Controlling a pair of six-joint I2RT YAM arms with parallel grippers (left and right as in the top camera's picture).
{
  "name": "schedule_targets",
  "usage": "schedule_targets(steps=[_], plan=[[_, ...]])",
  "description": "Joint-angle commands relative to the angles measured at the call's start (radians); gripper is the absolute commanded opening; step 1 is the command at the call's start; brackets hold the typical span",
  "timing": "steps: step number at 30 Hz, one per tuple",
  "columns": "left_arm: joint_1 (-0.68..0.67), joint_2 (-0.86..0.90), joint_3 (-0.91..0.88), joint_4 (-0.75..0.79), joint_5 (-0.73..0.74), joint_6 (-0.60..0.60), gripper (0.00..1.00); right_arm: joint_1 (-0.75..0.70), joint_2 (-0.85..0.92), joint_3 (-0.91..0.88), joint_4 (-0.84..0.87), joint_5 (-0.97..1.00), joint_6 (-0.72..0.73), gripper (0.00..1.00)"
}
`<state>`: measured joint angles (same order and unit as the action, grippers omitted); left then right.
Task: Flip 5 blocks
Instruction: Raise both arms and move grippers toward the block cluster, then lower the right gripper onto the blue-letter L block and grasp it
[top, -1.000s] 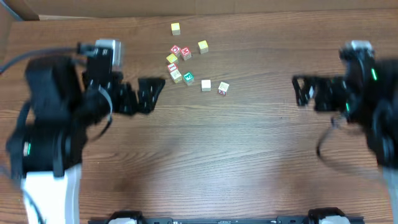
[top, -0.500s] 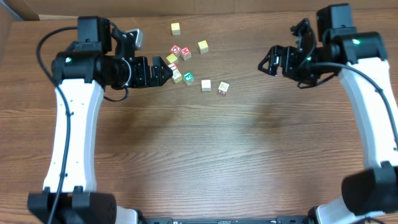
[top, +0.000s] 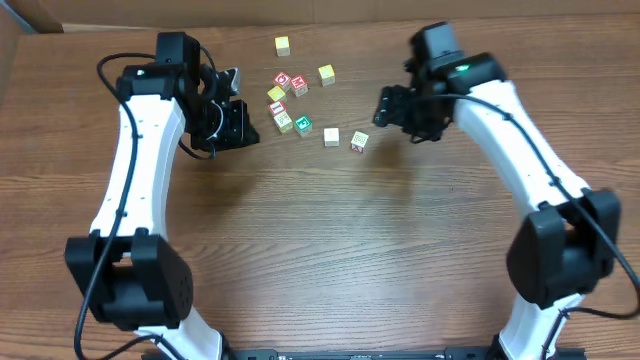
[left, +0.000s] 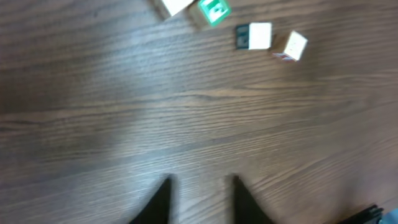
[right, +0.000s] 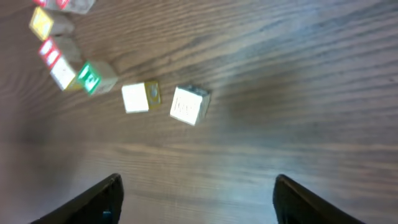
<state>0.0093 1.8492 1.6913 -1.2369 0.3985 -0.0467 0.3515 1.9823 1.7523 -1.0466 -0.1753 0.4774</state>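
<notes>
Left pincer (left: 199, 190): fingers a little apart, clamped on nothing, well above the bare table (left: 93, 124).
Close ahead of left pincer: only wood, no block near the fingertips.
Far ahead of left pincer, a bit to one side: green block (left: 214, 11), then plain pale block (left: 259, 35), then printed pale block (left: 295, 45), all well apart from the fingers.
Right pincer (right: 196, 186): fingers wide apart, clamped on nothing.
Just ahead of right pincer: printed pale block, lined up with the middle of the gap and turned a bit crooked. Plain pale block just beside it, with a thin gap between.
Further out from right pincer, off to one side: green block touching a third pale block (right: 64, 73), and the red-and-white block (right: 50, 51) right past that.
Farthest out: yellow cubes (top: 326, 74) and red cubes (top: 283, 81), not for flipping, some right in the same bunch.
Step, as a guess: reaching in for a grab, most likely the printed pale block for the right pincer.
Risk of a knock: wide fingers coming down may bump the plain pale block, since the gap is so thin.
Risk of a slip: a tiny crooked block may pop out or land on the same face if pinched on a corner.
Risk of a wrong pick: may grab a yellow or red cube, being so close to the right ones.
Risk of a crash: two arms by one small bunch may bump if both go in together.
Risk for left pincer: narrow gap may not fit over a block unless spread wider.
</notes>
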Motion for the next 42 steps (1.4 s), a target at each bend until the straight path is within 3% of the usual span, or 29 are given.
schedule_targets(steps=[1, 16, 27, 31, 36, 40, 42], plan=[[0.008, 0.048, 0.024, -0.008, -0.019, 0.010, 0.97, 0.055, 0.050, 0.026, 0.039, 0.172, 0.121, 0.83], [0.008, 0.141, 0.024, -0.002, -0.043, 0.010, 1.00, 0.098, 0.195, -0.006, 0.215, 0.200, 0.205, 0.78], [0.008, 0.140, 0.024, 0.101, -0.043, 0.010, 1.00, 0.107, 0.270, -0.040, 0.291, 0.189, 0.204, 0.75], [0.008, 0.140, 0.024, 0.101, -0.043, 0.010, 1.00, 0.116, 0.277, -0.040, 0.289, 0.182, 0.204, 0.63], [0.008, 0.140, 0.024, 0.101, -0.043, 0.010, 1.00, 0.126, 0.277, -0.040, 0.283, 0.182, 0.204, 0.41], [0.008, 0.140, 0.024, 0.101, -0.043, 0.010, 1.00, 0.125, 0.277, -0.040, 0.275, 0.182, 0.204, 0.40], [0.008, 0.140, 0.024, 0.101, -0.043, 0.010, 1.00, 0.125, 0.276, -0.040, 0.277, 0.182, 0.204, 0.44]])
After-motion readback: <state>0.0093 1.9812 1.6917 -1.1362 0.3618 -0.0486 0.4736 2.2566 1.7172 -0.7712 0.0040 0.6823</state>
